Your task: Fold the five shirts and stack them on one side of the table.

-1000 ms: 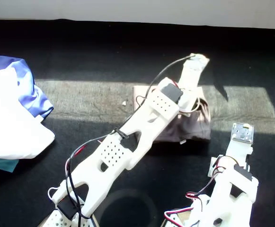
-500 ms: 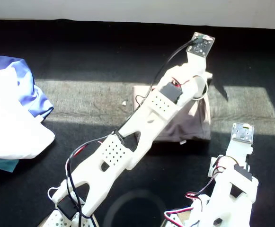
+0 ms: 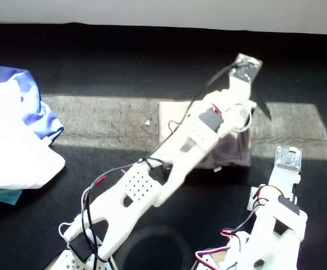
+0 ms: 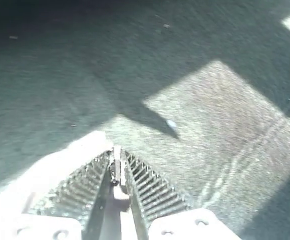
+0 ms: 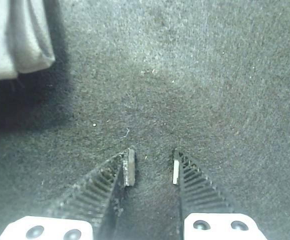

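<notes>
Seemingly between folds: on the dark worktop (image 3: pixel 95 56), unfolded shirts (image 3: pixel 11 140) lie heaped at nine o'clock, one folded shirt (image 3: pixel 233 151) toward three. Fingers of the left gripper (image 4: pixel 116 150) are pressed together, those of the right gripper (image 5: pixel 151 167) spread; the next move likely calls for fetching another shirt.

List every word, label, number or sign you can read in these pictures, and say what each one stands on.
No text can be read.
The folded shirt, the pile of unfolded shirts and the dark table cover show no print.
Any marking on the left arm's wrist board is too small to read.
</notes>
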`<state>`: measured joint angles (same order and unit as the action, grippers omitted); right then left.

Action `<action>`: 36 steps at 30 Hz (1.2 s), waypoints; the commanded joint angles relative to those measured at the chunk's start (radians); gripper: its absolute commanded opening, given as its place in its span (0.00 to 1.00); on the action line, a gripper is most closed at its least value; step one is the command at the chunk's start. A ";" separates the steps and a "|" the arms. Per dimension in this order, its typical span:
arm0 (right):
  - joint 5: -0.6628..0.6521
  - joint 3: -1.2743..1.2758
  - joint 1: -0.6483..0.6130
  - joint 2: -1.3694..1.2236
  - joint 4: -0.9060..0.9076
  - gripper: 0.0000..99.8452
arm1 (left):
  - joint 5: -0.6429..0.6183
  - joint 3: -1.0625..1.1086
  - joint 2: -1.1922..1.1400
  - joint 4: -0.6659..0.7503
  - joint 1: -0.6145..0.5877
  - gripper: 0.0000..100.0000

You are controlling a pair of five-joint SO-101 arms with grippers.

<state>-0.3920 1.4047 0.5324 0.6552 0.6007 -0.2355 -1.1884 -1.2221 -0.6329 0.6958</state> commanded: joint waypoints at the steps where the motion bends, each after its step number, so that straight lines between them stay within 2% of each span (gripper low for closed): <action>1: -0.011 0.022 0.008 0.001 -0.016 0.14 | 0.002 0.059 0.019 0.121 0.045 0.01; 5: -0.011 0.022 0.008 0.001 -0.016 0.14 | 0.002 0.074 0.027 0.149 0.039 0.01; 8: -0.011 0.022 0.008 0.001 -0.016 0.14 | 0.002 0.004 0.030 0.129 0.010 0.01; 15: -0.011 0.022 0.008 0.001 -0.016 0.14 | 0.002 -0.406 0.028 -0.216 -0.035 0.01; 18: -0.011 0.022 0.008 0.001 -0.016 0.14 | 0.002 -0.467 0.018 -0.348 -0.054 0.01; 21: -0.011 0.022 0.008 0.001 -0.016 0.14 | 0.002 -0.414 -0.035 -0.330 -0.064 0.01; 29: -0.011 0.022 0.008 0.001 -0.016 0.14 | 0.002 -0.387 -0.231 -0.084 -0.019 0.01; 36: -0.011 0.022 0.008 0.001 -0.016 0.14 | 0.000 -0.449 -0.240 -0.075 -0.007 0.01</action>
<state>-0.3920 1.4047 0.5324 0.6552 0.6007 -0.2355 -1.5704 -1.4952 -0.7265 0.6882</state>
